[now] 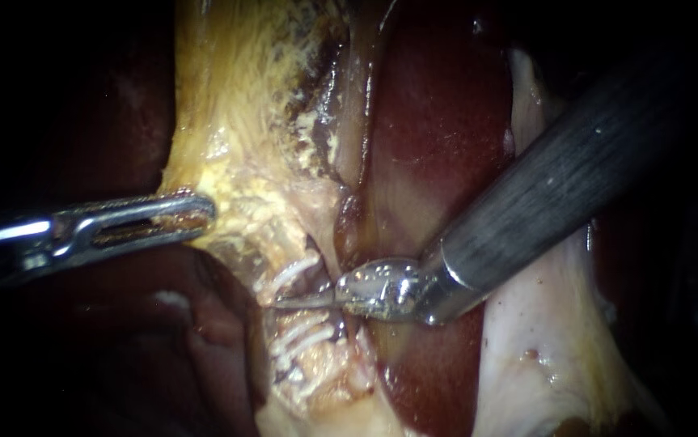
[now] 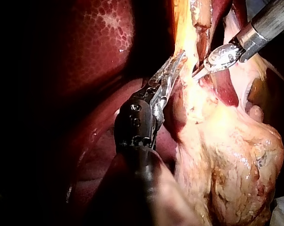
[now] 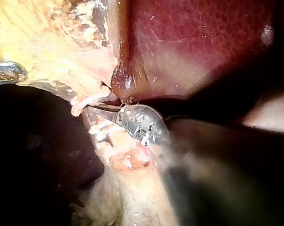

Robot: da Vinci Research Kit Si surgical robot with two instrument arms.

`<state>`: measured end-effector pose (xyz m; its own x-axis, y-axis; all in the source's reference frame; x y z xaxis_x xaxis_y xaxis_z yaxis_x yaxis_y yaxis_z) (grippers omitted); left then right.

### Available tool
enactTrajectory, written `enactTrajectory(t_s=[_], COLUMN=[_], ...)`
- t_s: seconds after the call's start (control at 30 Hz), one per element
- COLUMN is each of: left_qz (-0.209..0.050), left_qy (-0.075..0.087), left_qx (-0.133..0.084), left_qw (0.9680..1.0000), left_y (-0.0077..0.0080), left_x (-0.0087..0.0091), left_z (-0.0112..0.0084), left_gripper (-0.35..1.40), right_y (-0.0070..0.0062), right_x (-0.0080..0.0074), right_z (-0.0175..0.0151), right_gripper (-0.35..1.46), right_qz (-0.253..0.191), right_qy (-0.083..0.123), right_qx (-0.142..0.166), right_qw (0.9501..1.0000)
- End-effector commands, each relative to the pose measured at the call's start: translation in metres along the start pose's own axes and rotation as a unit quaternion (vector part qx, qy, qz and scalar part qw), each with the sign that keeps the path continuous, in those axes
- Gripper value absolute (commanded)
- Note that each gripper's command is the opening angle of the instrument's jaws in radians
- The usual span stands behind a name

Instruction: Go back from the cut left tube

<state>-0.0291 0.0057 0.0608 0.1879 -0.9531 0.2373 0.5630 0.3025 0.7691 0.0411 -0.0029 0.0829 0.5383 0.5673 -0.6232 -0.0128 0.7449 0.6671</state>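
Observation:
My right instrument (image 1: 285, 303) comes in from the upper right, and its thin blades lie together, pointing into the gap between two sets of white clips. One set of clips (image 1: 294, 273) lies above the blades and the other (image 1: 306, 338) below them, on the left tube (image 1: 316, 368). In the right wrist view the blades (image 3: 94, 108) touch pale tissue just beside the clips (image 3: 102, 128). My left instrument (image 1: 203, 215) comes in from the left, its slotted jaws shut on the edge of the yellow fatty tissue (image 1: 239, 121). The left wrist view shows that grip (image 2: 177, 60) with the right instrument (image 2: 197, 72) close ahead.
Dark red liver (image 1: 437, 121) lies behind the right instrument's shaft and fills the far side (image 2: 99, 42). Pale whitish membrane (image 1: 543, 340) spreads under the shaft. A bulky yellow lump of tissue (image 2: 231, 160) hangs beside the left instrument.

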Motion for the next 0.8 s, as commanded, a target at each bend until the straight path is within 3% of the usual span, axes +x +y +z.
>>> enactTrajectory(t_s=[0.03, 0.23, 0.3, 0.43, 0.57, 0.8], left_qz=[0.000, 0.001, 0.001, 0.001, 0.001, 0.001], left_qy=[0.002, 0.004, 0.004, 0.006, 0.006, 0.006], left_qx=[-0.001, -0.003, -0.003, -0.003, -0.003, -0.003], left_qw=[1.0000, 1.0000, 1.0000, 1.0000, 1.0000, 1.0000], left_y=[0.0001, 0.0001, 0.0001, 0.0002, 0.0002, 0.0003], left_x=[0.0000, 0.0001, 0.0001, 0.0001, 0.0001, 0.0000], left_z=[0.0000, -0.0002, -0.0002, -0.0002, -0.0002, -0.0003], left_gripper=[-0.35, -0.35, -0.35, -0.35, -0.35, -0.35], right_y=[0.0000, 0.0000, 0.0000, 0.0000, 0.0000, 0.0000], right_x=[0.0000, 0.0000, 0.0000, 0.0000, 0.0001, 0.0001], right_z=[0.0000, 0.0000, 0.0000, 0.0001, 0.0001, 0.0001], right_gripper=[-0.35, -0.33, 0.12, 0.67, 0.89, 1.04], right_qz=[0.001, 0.007, 0.007, 0.007, 0.008, 0.011], right_qy=[0.000, 0.000, 0.000, 0.002, 0.001, 0.001], right_qx=[0.000, 0.000, 0.000, -0.008, -0.013, -0.012], right_qw=[1.0000, 1.0000, 1.0000, 0.9999, 0.9999, 0.9999])
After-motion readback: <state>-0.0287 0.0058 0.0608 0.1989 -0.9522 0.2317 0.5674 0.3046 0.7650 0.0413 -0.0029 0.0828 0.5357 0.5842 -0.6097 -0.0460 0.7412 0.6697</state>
